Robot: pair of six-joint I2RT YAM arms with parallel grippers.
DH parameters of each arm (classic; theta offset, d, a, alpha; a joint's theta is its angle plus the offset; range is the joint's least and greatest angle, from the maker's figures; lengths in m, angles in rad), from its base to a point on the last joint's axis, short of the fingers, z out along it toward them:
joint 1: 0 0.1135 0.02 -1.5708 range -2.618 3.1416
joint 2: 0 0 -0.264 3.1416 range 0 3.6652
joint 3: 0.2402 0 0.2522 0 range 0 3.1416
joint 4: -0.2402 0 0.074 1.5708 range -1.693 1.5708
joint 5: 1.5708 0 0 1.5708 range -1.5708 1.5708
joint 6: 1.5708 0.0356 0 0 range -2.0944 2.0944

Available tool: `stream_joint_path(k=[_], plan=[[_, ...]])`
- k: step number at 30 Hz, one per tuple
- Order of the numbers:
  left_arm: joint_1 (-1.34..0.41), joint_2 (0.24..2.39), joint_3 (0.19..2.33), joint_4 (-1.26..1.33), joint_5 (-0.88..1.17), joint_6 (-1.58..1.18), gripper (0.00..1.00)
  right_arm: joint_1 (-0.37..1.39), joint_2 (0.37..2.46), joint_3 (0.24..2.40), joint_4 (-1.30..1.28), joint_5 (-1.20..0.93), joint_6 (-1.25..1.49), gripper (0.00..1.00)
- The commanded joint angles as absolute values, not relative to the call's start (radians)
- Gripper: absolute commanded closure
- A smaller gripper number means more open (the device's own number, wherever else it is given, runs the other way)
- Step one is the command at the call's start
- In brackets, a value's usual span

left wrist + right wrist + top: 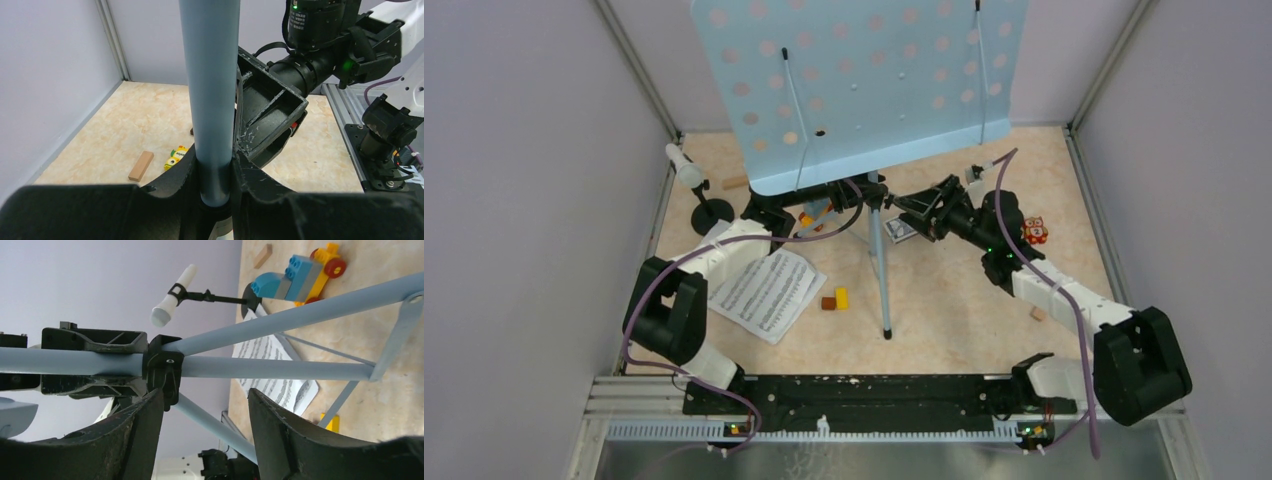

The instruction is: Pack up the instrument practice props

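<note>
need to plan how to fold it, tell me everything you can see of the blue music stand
The music stand is light-blue, seemingly painted metal: a wide perforated desk with two thin black-tipped light-blue wire page holders, on a round pole above thin tripod legs that meet at a black collar. It stands upright around the middle of the table. The left hand is shut on the pole; the right hand is open near the collar.

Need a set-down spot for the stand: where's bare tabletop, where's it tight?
Free: the patch between the tripod leg and the right arm; also the far right corner beyond the orange cube. Crowded: under the music rack, where toy car and cards lie; sheet music and small blocks fill the near left.
</note>
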State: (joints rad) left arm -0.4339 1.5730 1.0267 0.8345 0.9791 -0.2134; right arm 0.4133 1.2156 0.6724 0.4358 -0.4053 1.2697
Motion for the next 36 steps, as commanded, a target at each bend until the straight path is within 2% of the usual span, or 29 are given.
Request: stream_joint_path(k=[1, 4, 17, 22, 25, 28, 36], plan=[[-0.394, 1.612, 1.002, 0.666, 0.955, -0.173, 1.00, 0.403, 1.241, 0.699, 0.622, -0.506, 1.343, 0.39], [-0.394, 1.610, 1.000, 0.667, 0.953, -0.172, 1.00, 0.402, 1.258, 0.708, 0.653, -0.519, 1.340, 0.40], [-0.394, 1.613, 1.009, 0.662, 0.967, -0.176, 1.00, 0.402, 1.336, 0.747, 0.661, -0.557, 1.287, 0.65], [-0.394, 1.613, 1.014, 0.655, 0.969, -0.172, 1.00, 0.402, 1.357, 0.782, 0.645, -0.566, 1.247, 0.71], [-0.394, 1.613, 1.014, 0.655, 0.968, -0.171, 1.00, 0.402, 1.376, 0.788, 0.665, -0.591, 1.248, 0.82], [-0.394, 1.616, 1.015, 0.654, 0.969, -0.170, 1.00, 0.402, 1.387, 0.789, 0.694, -0.614, 1.221, 1.00], [-0.394, 1.621, 1.015, 0.650, 0.968, -0.167, 1.00, 0.412, 1.323, 0.686, 0.866, -0.646, 0.866, 1.00]])
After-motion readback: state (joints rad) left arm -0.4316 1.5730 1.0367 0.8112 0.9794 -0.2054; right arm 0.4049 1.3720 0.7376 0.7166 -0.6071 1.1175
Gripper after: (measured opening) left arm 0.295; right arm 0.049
